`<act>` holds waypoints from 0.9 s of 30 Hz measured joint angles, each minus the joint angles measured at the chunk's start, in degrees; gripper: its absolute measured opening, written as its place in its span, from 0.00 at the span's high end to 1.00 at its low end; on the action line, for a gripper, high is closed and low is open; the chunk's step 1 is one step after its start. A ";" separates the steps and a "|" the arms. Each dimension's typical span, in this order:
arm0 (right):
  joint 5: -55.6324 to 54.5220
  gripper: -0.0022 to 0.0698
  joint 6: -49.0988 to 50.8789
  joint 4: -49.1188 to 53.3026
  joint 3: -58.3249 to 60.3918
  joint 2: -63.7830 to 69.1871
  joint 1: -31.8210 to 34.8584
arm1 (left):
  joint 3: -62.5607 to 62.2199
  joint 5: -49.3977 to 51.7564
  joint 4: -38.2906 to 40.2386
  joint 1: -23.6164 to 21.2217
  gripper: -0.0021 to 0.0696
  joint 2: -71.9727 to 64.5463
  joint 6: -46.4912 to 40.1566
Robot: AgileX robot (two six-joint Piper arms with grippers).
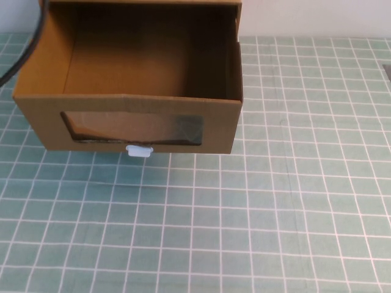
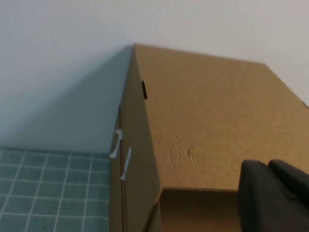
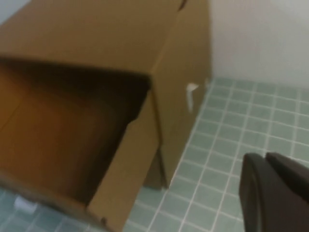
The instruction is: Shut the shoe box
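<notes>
The shoe box (image 1: 220, 122) is brown cardboard and stands at the back left of the table. Its drawer is pulled out toward me, with a clear window (image 1: 134, 128) in the front and a white pull tab (image 1: 139, 151) below it. The drawer looks empty. Neither gripper shows in the high view. In the left wrist view my left gripper (image 2: 268, 165) hangs shut and empty over the shoe box's top (image 2: 207, 116), near the edge above the drawer. In the right wrist view my right gripper (image 3: 265, 157) is shut and empty over the mat, beside the shoe box's right side (image 3: 178, 96).
A green mat with a white grid (image 1: 275, 213) covers the table in front of and to the right of the box. A white wall (image 2: 58, 58) stands right behind the box. A black cable (image 1: 24, 55) hangs by the box's far left corner.
</notes>
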State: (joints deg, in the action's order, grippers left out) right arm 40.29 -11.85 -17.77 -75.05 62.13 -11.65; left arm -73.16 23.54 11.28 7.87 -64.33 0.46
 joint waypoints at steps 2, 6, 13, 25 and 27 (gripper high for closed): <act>2.29 0.99 -9.94 -3.37 0.00 1.74 -2.89 | -2.92 2.33 2.96 0.00 0.98 -3.85 -3.12; 4.10 0.99 -19.41 -6.97 0.00 4.12 -8.15 | -11.04 7.08 12.49 0.00 0.98 -12.28 -14.59; 5.55 0.99 -28.16 -7.93 0.00 7.62 -19.76 | -24.85 17.51 27.19 0.00 0.98 -25.56 -29.34; 12.82 0.99 -31.17 -10.58 0.00 13.85 -29.02 | -38.12 27.68 36.41 0.00 0.98 -43.65 -31.72; 13.57 0.99 -31.26 -11.32 0.00 14.61 -29.02 | -38.30 28.25 36.41 0.00 0.98 -44.65 -31.82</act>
State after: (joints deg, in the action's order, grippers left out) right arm 53.86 -43.11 -29.09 -75.05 76.74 -40.67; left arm -111.46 51.79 47.69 7.87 -108.97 -31.35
